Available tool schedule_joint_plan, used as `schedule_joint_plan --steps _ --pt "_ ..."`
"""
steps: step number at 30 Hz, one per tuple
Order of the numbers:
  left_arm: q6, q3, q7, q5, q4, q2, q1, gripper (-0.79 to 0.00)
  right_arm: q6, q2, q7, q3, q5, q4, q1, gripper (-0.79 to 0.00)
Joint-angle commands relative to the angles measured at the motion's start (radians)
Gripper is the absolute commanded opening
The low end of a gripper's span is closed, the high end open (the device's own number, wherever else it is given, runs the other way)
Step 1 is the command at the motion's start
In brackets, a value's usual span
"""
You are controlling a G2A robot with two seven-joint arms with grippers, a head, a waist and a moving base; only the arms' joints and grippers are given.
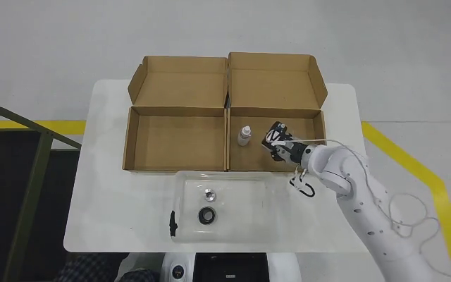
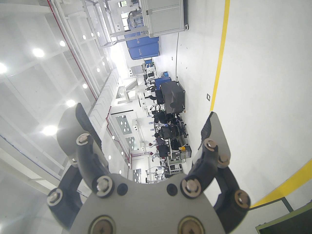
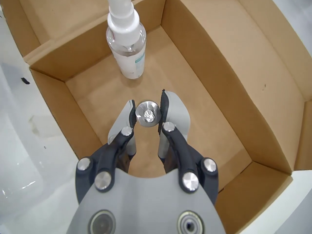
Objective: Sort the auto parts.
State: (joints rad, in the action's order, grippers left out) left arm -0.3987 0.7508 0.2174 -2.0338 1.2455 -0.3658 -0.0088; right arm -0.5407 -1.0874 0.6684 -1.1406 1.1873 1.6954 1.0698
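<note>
Nearest, a clear plastic tray point(image 1: 246, 204) held a black rubber ring point(image 1: 207, 215). Beyond it, in the right brown cardboard box point(image 1: 257, 158), the right gripper point(image 3: 147, 108) clamped a round silver metal disc point(image 3: 148, 116) (a white-capped clear spray bottle point(image 3: 126, 47) stood upright to its left). The left gripper point(image 2: 146, 110) had its fingers spread apart.

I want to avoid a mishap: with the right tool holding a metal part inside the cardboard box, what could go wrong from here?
1. The right tool pinches the round metal part only at its curved rim, so it might slip out.
2. The spray bottle stands upright in the same cardboard box, close to the tool; a move toward it could tip it over.
</note>
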Motion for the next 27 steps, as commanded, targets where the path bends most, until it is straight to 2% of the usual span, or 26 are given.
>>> schedule_joint_plan --steps 1,7,9,11,13,20,27 --pt "0.000 0.000 0.000 0.000 0.000 0.000 0.000 0.000 0.004 -0.004 0.009 0.016 0.006 -0.022 -0.020 -0.763" --pt "0.000 0.000 0.000 0.000 0.000 0.000 0.000 0.000 0.029 -0.017 0.026 0.079 0.042 -0.076 -0.065 -0.720" --pt "0.000 0.000 0.000 0.000 0.000 0.000 0.000 0.000 0.037 -0.022 0.024 0.095 0.046 -0.090 -0.076 -0.631" --pt "0.000 0.000 0.000 0.000 0.000 0.000 0.000 0.000 0.042 -0.025 0.020 0.106 0.050 -0.103 -0.086 -0.483" --pt "0.000 0.000 0.000 0.000 0.000 0.000 0.000 0.000 0.041 -0.028 0.018 0.114 0.051 -0.108 -0.092 -0.422" --pt "0.000 0.000 0.000 0.000 0.000 0.000 0.000 0.000 0.045 -0.026 0.000 0.096 0.045 -0.068 -0.079 -0.394" --pt "0.000 0.000 0.000 0.000 0.000 0.000 0.000 0.000 0.043 -0.001 -0.016 -0.001 0.074 0.132 0.037 -0.332"
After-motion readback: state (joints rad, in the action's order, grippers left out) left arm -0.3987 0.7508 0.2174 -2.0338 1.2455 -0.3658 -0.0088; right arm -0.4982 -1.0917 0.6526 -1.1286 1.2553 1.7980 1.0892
